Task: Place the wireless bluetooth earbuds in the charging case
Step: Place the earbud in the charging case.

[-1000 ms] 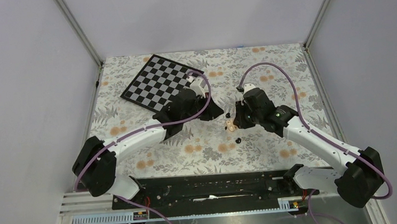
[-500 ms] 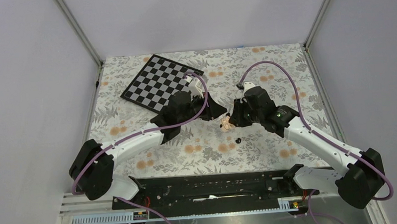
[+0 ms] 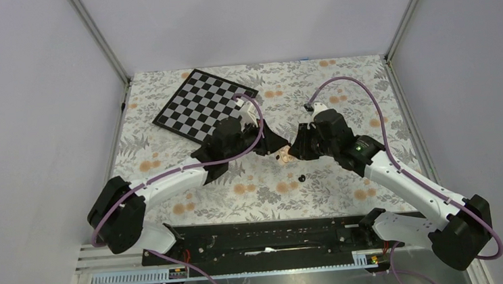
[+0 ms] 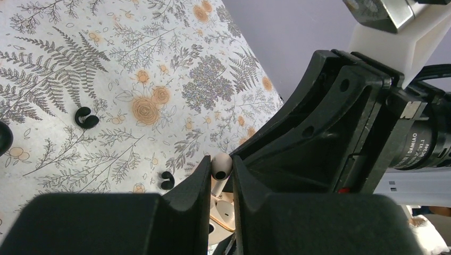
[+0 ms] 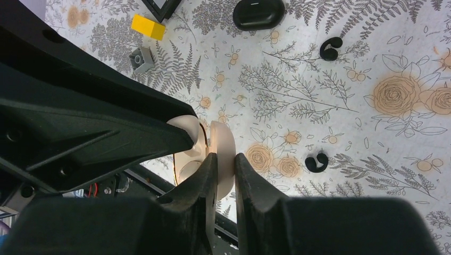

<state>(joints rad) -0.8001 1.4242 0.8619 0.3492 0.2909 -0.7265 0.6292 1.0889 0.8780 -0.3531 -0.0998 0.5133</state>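
Left pincer [image 4: 220,162]: narrow, closed on a pale beige bean-sized wireless earbud [image 4: 221,167], whose rounded head shows just above the fingertips.
Right pincer [image 5: 225,159]: narrow, clamped on the edge of a pale pink round clamshell charging case [image 5: 221,139], which is held open and lifted off the desk.
Earbud position: directly above the open case and just apart from it in the left wrist view; whether it touches the case cannot be told.
Pincer relation: the two meet tip to tip at mid-desk, the left one coming in from the left and the right one from the right.
Black curled earbud [image 3: 301,177]: lies on the desk just near of the meeting point, apart from both pincers.
Desk [image 3: 340,94]: covered with a white cloth printed with grey ferns and orange flowers.
Black-and-white checkerboard card [image 3: 204,105]: flat at the far left.
Small yellow block [image 5: 148,26] and small grey block [image 5: 141,58]: on the cloth close together, beyond the case in the right wrist view.
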